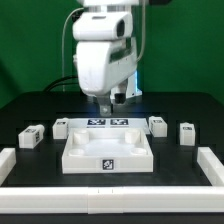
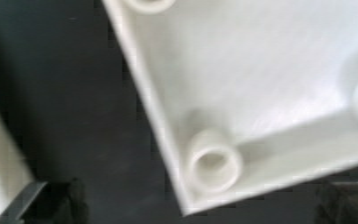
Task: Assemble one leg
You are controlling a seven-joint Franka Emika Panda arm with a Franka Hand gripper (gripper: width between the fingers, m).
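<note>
The desk's [image 1: 40, 100] middle is filled by the square panel [image 1: 108, 150], close under the hand [image 1: 105, 103]. Bare strips are left beside it, bounded by a leg [image 1: 30, 137] at the exterior view's left and a second leg [image 1: 187, 132] at its right.

smooth plastic panel [image 2: 247, 70] (faintly glossy), matt table [image 1: 30, 105]
</note>
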